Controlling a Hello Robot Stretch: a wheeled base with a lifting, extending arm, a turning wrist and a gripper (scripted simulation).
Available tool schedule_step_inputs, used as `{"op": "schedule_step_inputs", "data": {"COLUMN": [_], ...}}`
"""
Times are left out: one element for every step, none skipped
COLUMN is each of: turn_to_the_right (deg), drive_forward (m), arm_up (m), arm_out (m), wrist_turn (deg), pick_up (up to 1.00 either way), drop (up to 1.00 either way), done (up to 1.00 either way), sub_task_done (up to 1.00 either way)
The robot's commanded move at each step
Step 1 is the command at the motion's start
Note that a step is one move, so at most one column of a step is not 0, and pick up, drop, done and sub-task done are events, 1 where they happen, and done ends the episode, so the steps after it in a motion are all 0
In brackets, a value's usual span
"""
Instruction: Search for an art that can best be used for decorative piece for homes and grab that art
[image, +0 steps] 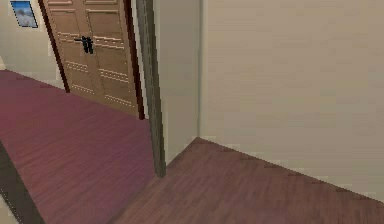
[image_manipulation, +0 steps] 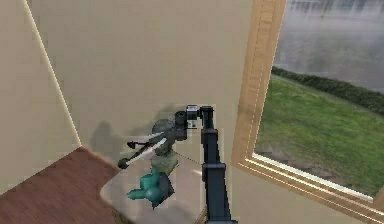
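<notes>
The search is looking finished, as far as one can judge. The robot is standing side-on to a pale table (image_manipulation: 118, 193) against a plain cream wall (image_manipulation: 130, 60). A small teal-green moulded figure (image_manipulation: 152, 187), the likeliest decorative piece here, is sitting on that table.

The dark square arm (image_manipulation: 211, 170) is reaching out from the arm side view's bottom edge. The hand (image_manipulation: 130, 159) at its far end is pointing its two thin fingers (image_manipulation: 145, 150) down and toward the view's left, just above the figure in the picture. Whether the hand is over, beside or touching the figure cannot be told. Both fingers are extended. Because a grey-green bust is standing on the table right behind them, I cannot tell whether the hand is holding anything.

So the grab itself is not yet confirmed. What is remaining is to get the figure securely in the hand and lift it clear of the table.

At the arm side view's right, a wood-framed window (image_manipulation: 262, 110) is looking out on grass and water. In the forward view, a dark reddish plank floor (image: 80, 140) is running toward a panelled wooden double door (image: 95, 50), with a blue framed picture (image: 22, 14) hanging on the wall beside it.
</notes>
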Motion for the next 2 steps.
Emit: {"op": "schedule_step_inputs", "data": {"turn_to_the_right": [0.0,0.0], "drive_forward": [0.0,0.0], "arm_up": [0.0,0.0], "arm_out": [0.0,0.0], "wrist_turn": [45.0,15.0], "pick_up": [0.0,0.0], "drop": [0.0,0.0], "done": [0.0,0.0], "sub_task_done": [0.0,0.0]}}
